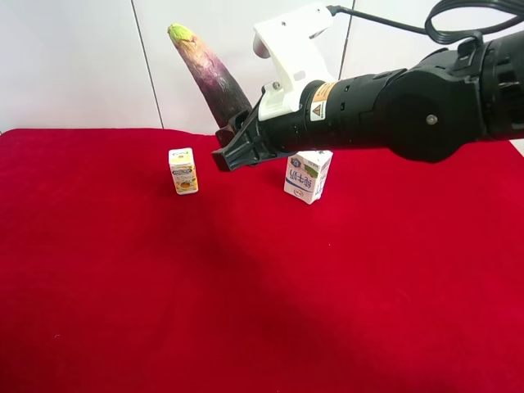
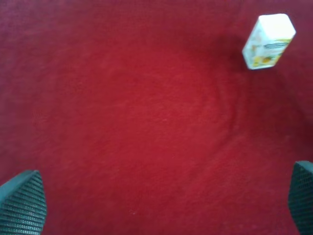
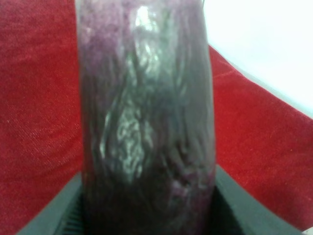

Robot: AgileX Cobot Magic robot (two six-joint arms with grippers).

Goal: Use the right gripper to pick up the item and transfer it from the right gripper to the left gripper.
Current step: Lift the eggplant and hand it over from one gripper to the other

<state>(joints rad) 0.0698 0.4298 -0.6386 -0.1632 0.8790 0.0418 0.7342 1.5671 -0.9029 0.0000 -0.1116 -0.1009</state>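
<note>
The item, a long dark purple eggplant with a pale green stem end pointing up, is held in the air above the red cloth. My right gripper, on the black arm with the white housing, is shut on its lower end. In the right wrist view the eggplant fills the picture between the two black fingers. My left gripper is open over bare red cloth, with only its two fingertips showing at the corners. The left arm is out of the exterior high view.
A small yellow-white carton stands on the red cloth and also shows in the left wrist view as the same carton. A white milk carton stands just under the right arm. A white wall lies behind the table.
</note>
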